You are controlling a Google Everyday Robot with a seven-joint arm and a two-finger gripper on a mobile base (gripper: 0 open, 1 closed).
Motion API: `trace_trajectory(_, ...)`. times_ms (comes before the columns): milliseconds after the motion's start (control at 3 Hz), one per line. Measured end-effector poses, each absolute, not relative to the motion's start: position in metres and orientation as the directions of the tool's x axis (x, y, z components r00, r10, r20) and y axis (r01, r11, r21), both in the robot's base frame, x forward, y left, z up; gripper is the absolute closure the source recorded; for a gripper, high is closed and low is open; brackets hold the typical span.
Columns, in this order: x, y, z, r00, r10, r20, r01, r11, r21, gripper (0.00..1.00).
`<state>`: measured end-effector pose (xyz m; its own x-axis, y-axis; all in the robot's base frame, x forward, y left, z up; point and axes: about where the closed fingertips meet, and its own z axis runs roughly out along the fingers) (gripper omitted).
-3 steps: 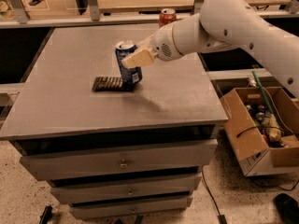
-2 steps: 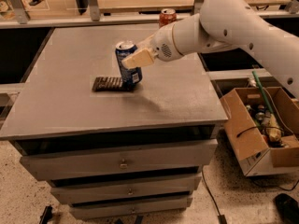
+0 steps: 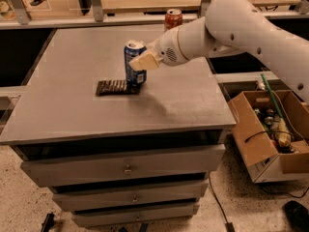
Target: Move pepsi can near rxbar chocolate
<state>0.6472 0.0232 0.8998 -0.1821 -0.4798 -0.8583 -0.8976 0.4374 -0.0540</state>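
Note:
The pepsi can [image 3: 133,52], blue with a silver top, stands upright on the grey table [image 3: 72,110], left of centre. Its base is right at the right end of the rxbar chocolate [image 3: 115,87], a flat dark bar lying on the table. My gripper [image 3: 138,63] comes in from the right on the white arm and is opening around the pepsi can at mid height. One beige finger [image 3: 146,60] lies across the can's front; the other is hidden behind the can.
An orange-red soda can [image 3: 173,18] stands at the table's back edge. A cardboard box [image 3: 270,134] with odds and ends sits on the floor to the right. Drawers [image 3: 126,169] fill the table's front. Shelving runs along the back.

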Motion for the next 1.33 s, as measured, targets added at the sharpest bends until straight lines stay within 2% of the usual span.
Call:
trace_trajectory(333, 0.645, 0.015, 0.899, -0.187, -0.487, -0.853, -0.892, 0.447, -0.060, 0.00)
trace_trajectory(1333, 0.648, -0.007, 0.916, -0.187, -0.457, -0.869, -0.854, 0.513, -0.085, 0.00)
